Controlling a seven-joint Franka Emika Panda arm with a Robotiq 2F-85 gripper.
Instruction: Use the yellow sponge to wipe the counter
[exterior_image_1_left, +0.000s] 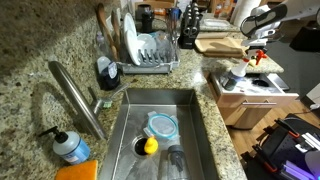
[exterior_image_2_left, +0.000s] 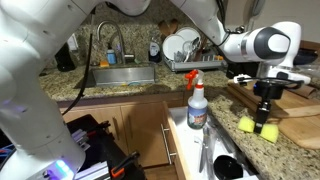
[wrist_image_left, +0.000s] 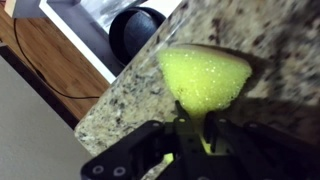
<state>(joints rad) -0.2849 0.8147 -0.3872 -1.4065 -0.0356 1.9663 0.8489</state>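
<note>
The yellow sponge (wrist_image_left: 205, 78) is pinched between my gripper's (wrist_image_left: 196, 128) fingers and moves over the speckled granite counter (wrist_image_left: 140, 95) close to its edge. In an exterior view the gripper (exterior_image_2_left: 262, 112) points down at a tilt, with the sponge (exterior_image_2_left: 255, 126) over the counter (exterior_image_2_left: 275, 152) beside the pale cutting board (exterior_image_2_left: 292, 112). In an exterior view the gripper (exterior_image_1_left: 257, 48) is at the far right of the counter (exterior_image_1_left: 30, 50), beyond the sink.
A spray bottle (exterior_image_2_left: 197, 104) stands near the sponge, in an open drawer (exterior_image_2_left: 205, 150) holding a black round item (wrist_image_left: 135, 30). The sink (exterior_image_1_left: 160, 130) holds a yellow object (exterior_image_1_left: 150, 146) and a lid. A dish rack (exterior_image_1_left: 150, 55) and faucet (exterior_image_1_left: 80, 100) stand nearby.
</note>
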